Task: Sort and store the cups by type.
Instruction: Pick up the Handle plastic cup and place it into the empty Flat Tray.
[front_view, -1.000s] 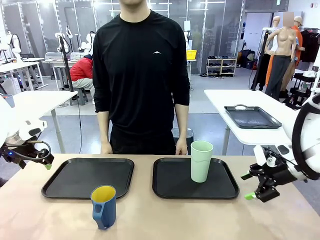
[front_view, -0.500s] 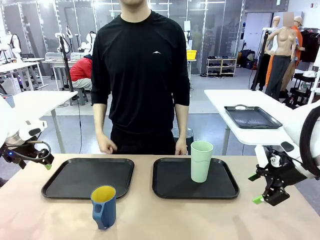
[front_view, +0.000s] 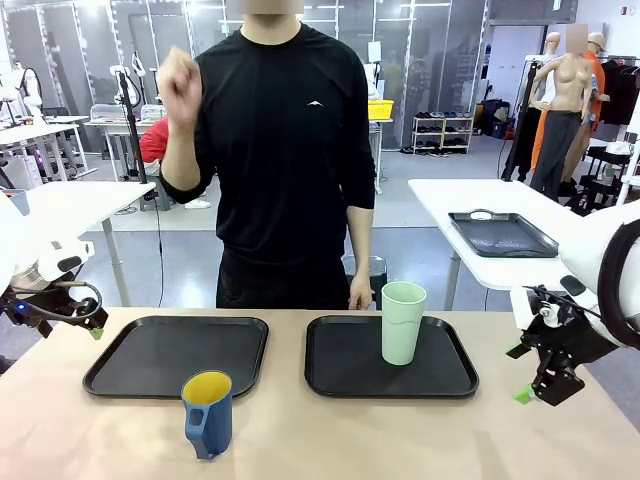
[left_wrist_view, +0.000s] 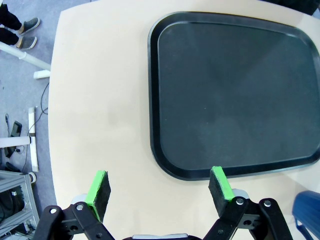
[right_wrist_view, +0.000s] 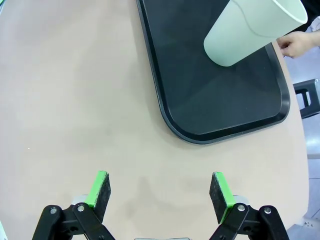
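A tall mint-green tumbler (front_view: 403, 322) stands upright on the right black tray (front_view: 330, 385); the right wrist view has it (right_wrist_view: 250, 35) at the top right. A dark-blue cup (front_view: 207, 412) with yellow inside and a handle stands on the bare table, in front of the left black tray (front_view: 100, 375). My left gripper (front_view: 88, 322) hovers open past the left tray's outer end, its pads empty (left_wrist_view: 159, 181). My right gripper (front_view: 540, 380) hangs open off the right tray's outer end, nothing between its fingers (right_wrist_view: 160, 182).
A person stands at the far side, one hand (front_view: 178, 80) raised near shoulder height, the other (front_view: 360, 295) by the table edge behind the tumbler. The left tray (left_wrist_view: 230, 95) holds nothing. A corner of the blue cup (left_wrist_view: 307, 217) shows in the left wrist view.
The person's hand has risen from the table's far edge to shoulder height. My right gripper has drifted slightly right and up. The left arm and both cups have not moved.
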